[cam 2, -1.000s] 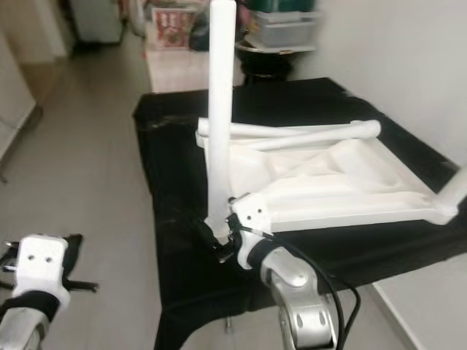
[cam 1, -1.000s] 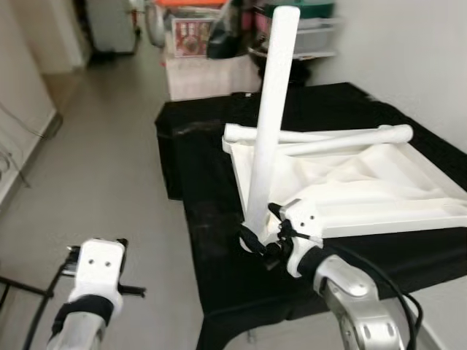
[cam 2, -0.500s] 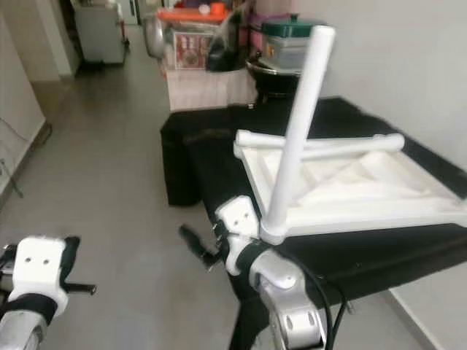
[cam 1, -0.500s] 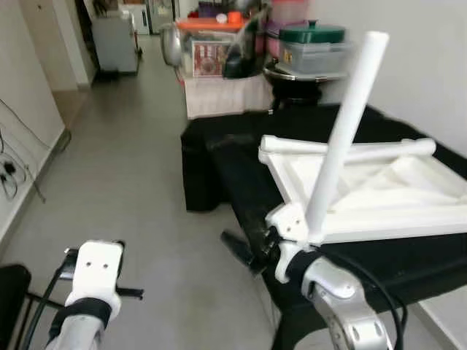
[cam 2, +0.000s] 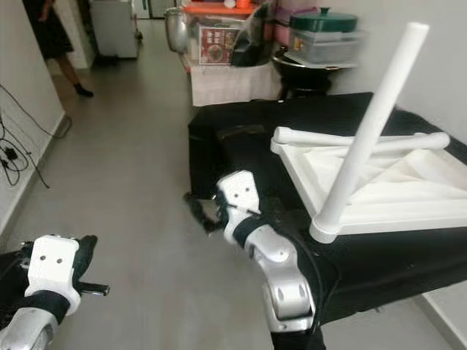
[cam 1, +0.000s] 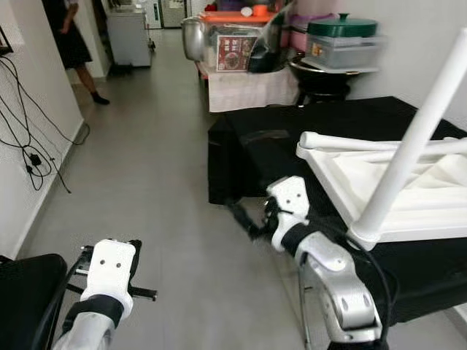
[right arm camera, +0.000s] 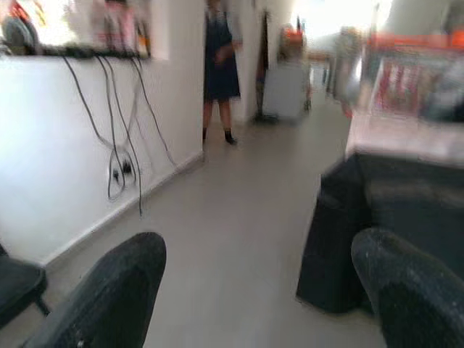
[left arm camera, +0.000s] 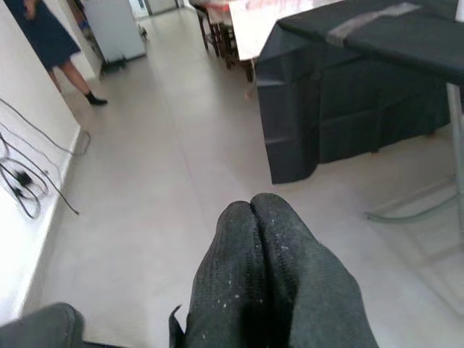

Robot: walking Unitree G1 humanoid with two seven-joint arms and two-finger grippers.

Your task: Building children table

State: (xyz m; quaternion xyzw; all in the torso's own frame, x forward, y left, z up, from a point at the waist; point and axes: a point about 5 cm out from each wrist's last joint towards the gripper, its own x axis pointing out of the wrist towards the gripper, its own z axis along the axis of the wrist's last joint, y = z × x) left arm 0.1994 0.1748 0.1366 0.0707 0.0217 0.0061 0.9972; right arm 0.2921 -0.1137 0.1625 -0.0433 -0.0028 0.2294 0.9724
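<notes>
The children's table [cam 2: 379, 182] lies upside down on a surface draped in black cloth [cam 2: 241, 138], with one white leg [cam 2: 368, 135] standing up, tilted, from its near corner and two more legs [cam 2: 357, 138] lying across the underside at the far edge.

Handling, as judged: the top and legs look like moulded plastic, so light, stiff and smooth. The round legs would tend to slip or turn between two narrow fingers. The standing leg leans, which suggests it is not seated fully in its socket. Best hold is low on a leg, near its base, gripped squarely across the tube; the flat rim of the top is a second option.

Right gripper [cam 1: 244, 219]: off the near-left edge of the surface, over the floor, pointing away from the table. In the right wrist view its fingers [right arm camera: 109, 297] are spread wide with nothing between them. The leg is behind and to the right of it, apart, not touching.

Left gripper [left arm camera: 264, 275]: high over the floor, well apart from the table, fingers pressed together, empty.

A person [cam 1: 69, 44] stands down the corridor.
</notes>
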